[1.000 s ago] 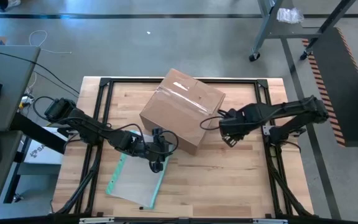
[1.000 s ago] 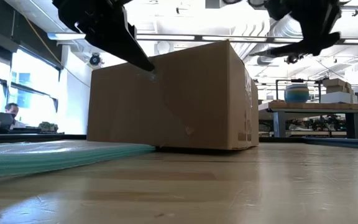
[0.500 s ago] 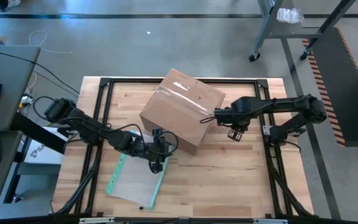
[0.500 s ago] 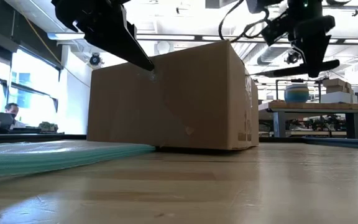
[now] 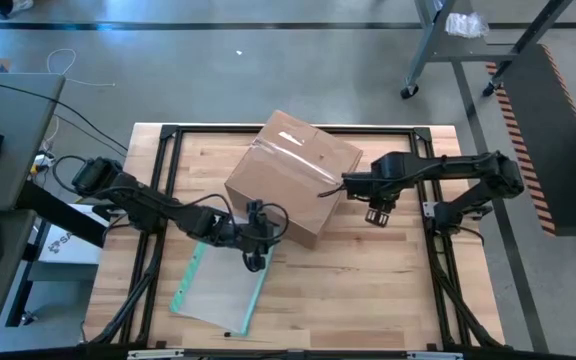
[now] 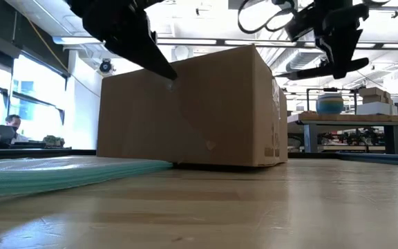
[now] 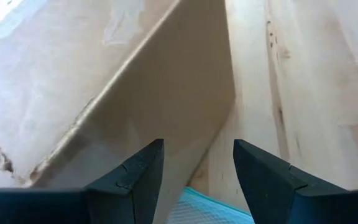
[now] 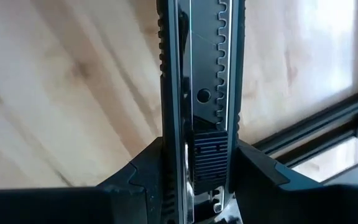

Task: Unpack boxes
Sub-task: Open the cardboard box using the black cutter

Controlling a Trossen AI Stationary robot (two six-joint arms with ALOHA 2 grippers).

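Observation:
The brown cardboard box stands on its base mid-table, turned at an angle, with clear tape on its top seam. My left gripper is open at the box's near left corner, with the box's side wall right ahead of its fingers. In the low view its fingertip shows at the box's upper edge; I cannot tell whether it touches. My right gripper hangs just right of the box, above the table, shut on a dark utility knife. My right gripper pinches the utility knife between its two fingers, at the handle by the ribbed slider, one finger on each narrow long edge. The fingers point down from above. The knife lies nearly level below them, lifted clear of the table.
A flat clear pouch with a teal edge lies on the wooden table near the front left, close to my left arm. A black frame rims the table. Free wood lies in front of the box and to its right.
My right gripper has gone a little toward the table's far edge beside the box and rolled about its own line, turning the knife with it. The box has stayed in place.

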